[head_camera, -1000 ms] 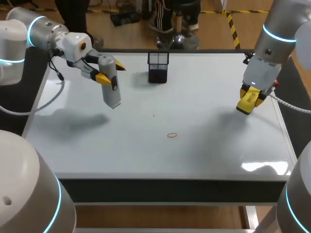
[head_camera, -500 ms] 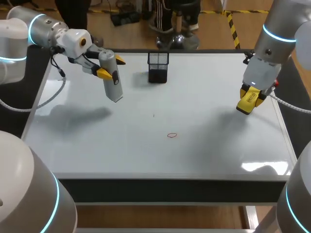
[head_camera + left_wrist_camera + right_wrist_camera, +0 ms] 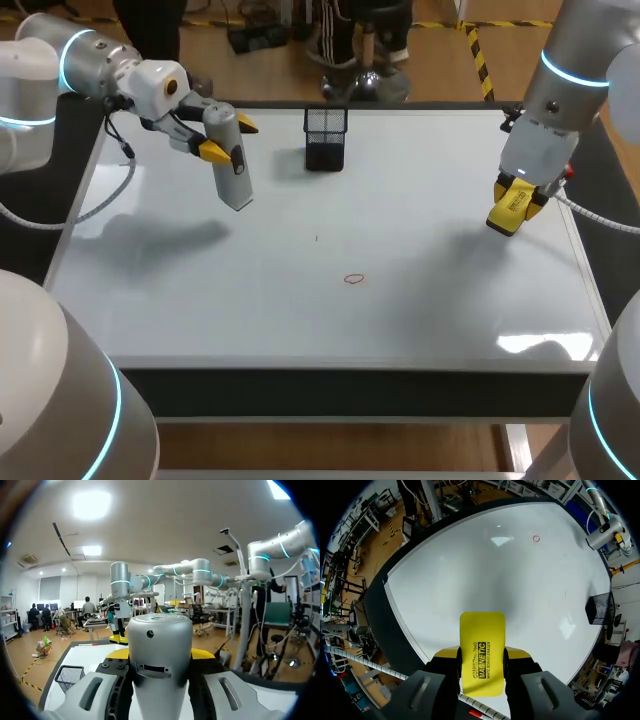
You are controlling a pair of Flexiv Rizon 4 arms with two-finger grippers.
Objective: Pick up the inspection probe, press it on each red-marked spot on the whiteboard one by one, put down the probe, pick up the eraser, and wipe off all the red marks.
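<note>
Silver-grey probe (image 3: 232,170); yellow eraser (image 3: 481,652), black lettering — a red mark (image 3: 354,279) on the white whiteboard (image 3: 420,300), a black mesh basket (image 3: 325,138).

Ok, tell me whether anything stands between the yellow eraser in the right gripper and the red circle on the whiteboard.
Nothing visible does. Only bare whiteboard lies between the yellow rectangular eraser and the small red circle mark; the black mesh basket stands off at the far edge.
</note>
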